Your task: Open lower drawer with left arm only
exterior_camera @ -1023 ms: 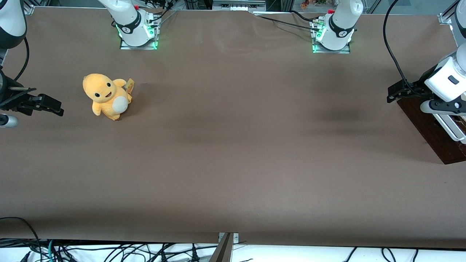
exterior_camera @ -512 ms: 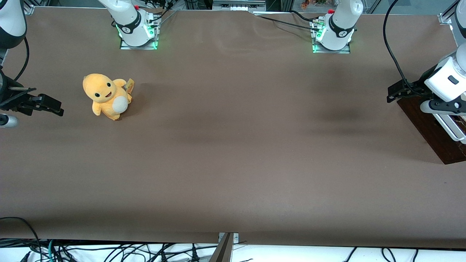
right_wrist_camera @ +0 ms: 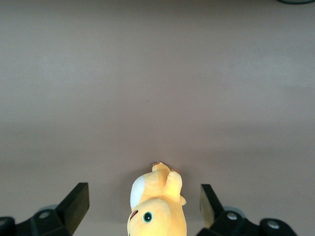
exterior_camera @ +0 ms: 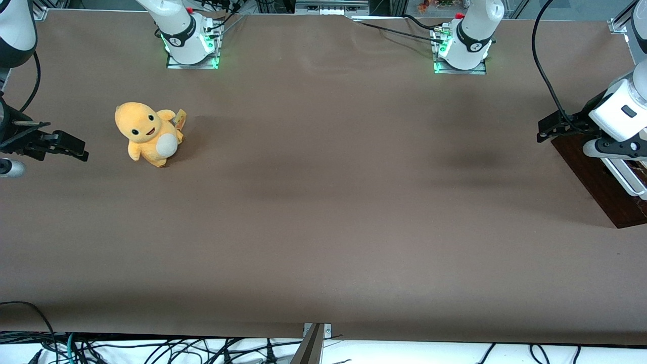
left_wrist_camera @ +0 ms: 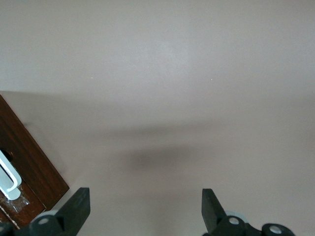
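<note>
The lower drawer (exterior_camera: 604,189) shows as a dark brown wooden front at the working arm's end of the table, partly cut off by the picture's edge. Its white bar handle (exterior_camera: 628,179) lies just under the left arm's white wrist (exterior_camera: 619,114). The left arm's black gripper (exterior_camera: 545,130) hovers over the brown table right beside the drawer's corner, farther from the front camera than most of the wood. In the left wrist view the gripper (left_wrist_camera: 144,209) is open with only bare table between its fingers. The wood corner (left_wrist_camera: 27,162) and the handle's end (left_wrist_camera: 9,179) sit just off one fingertip (left_wrist_camera: 78,204).
A yellow plush toy (exterior_camera: 148,133) stands toward the parked arm's end of the table and also shows in the right wrist view (right_wrist_camera: 156,209). Two arm bases (exterior_camera: 192,43) (exterior_camera: 462,48) are bolted along the table's edge farthest from the front camera. Cables hang below the near edge.
</note>
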Available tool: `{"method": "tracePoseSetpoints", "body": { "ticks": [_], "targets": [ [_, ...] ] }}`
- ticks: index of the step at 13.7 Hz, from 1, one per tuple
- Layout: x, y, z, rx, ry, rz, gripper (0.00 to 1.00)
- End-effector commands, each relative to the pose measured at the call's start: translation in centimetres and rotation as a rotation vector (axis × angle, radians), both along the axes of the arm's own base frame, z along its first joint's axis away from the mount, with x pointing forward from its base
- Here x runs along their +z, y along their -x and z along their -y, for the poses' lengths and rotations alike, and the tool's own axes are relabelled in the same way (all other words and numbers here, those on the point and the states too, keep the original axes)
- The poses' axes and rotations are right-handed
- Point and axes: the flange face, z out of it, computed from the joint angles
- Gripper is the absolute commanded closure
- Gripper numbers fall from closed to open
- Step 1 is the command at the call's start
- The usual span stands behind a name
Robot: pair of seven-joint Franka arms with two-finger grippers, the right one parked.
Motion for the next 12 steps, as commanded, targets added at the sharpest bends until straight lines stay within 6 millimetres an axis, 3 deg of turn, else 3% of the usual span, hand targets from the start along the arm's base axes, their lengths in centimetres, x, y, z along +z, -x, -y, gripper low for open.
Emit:
{"method": "tracePoseSetpoints", "body": {
  "ticks": [1, 7, 12],
  "targets": [
    [0.3, 0.1, 0.2, 0.004, -0.009, -0.006, 0.00],
    [-0.7, -0.2, 0.1, 0.006, -0.017, -0.027, 0.00],
    [-4.3, -1.4, 0.0, 0.127, -0.041, -0.105, 0.00]
  ]
}}
